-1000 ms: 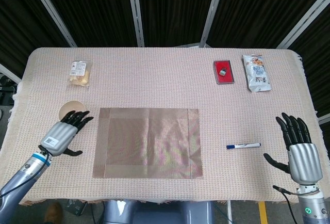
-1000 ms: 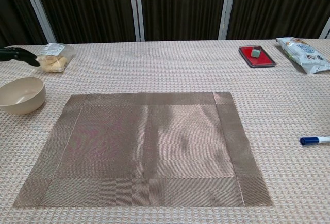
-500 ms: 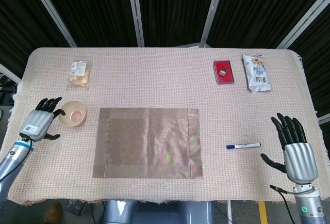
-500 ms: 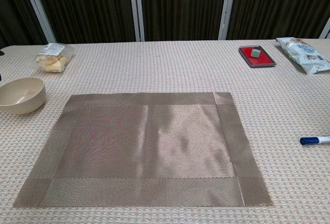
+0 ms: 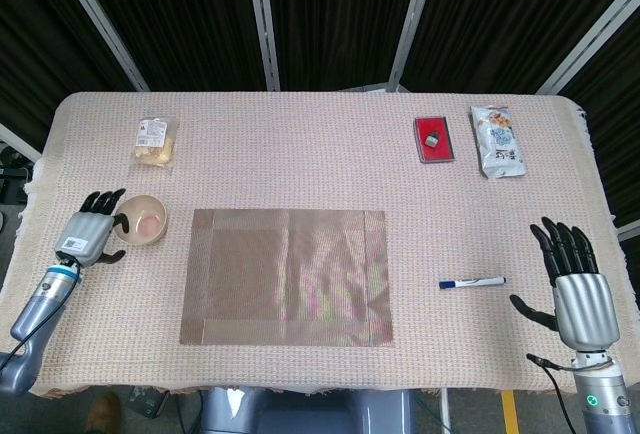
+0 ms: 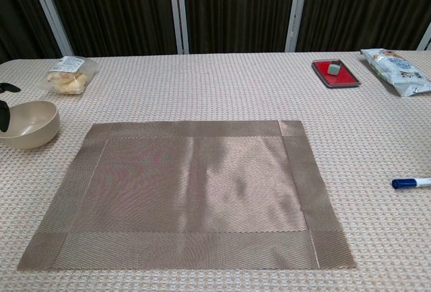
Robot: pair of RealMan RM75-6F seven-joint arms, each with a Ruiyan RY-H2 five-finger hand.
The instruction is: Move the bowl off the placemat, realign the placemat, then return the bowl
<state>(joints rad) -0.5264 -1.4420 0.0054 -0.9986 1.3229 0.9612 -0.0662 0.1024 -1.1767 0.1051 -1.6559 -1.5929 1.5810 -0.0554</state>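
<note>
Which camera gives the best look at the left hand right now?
The head view. It shows the whole left hand beside the bowl, fingers spread at the bowl's left rim. The chest view catches only dark fingertips at its left edge, by the bowl.

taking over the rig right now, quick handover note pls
Left hand: at the bowl's left side, fingers by its rim; a firm grip can't be confirmed.
Right hand: open, holding nothing, over the table's right edge.
Bowl: on the tablecloth, left of the placemat, not on it.
Placemat: looks square to the table edge.
Done: bowl is off the placemat.
Left: return the bowl onto the placemat.
</note>
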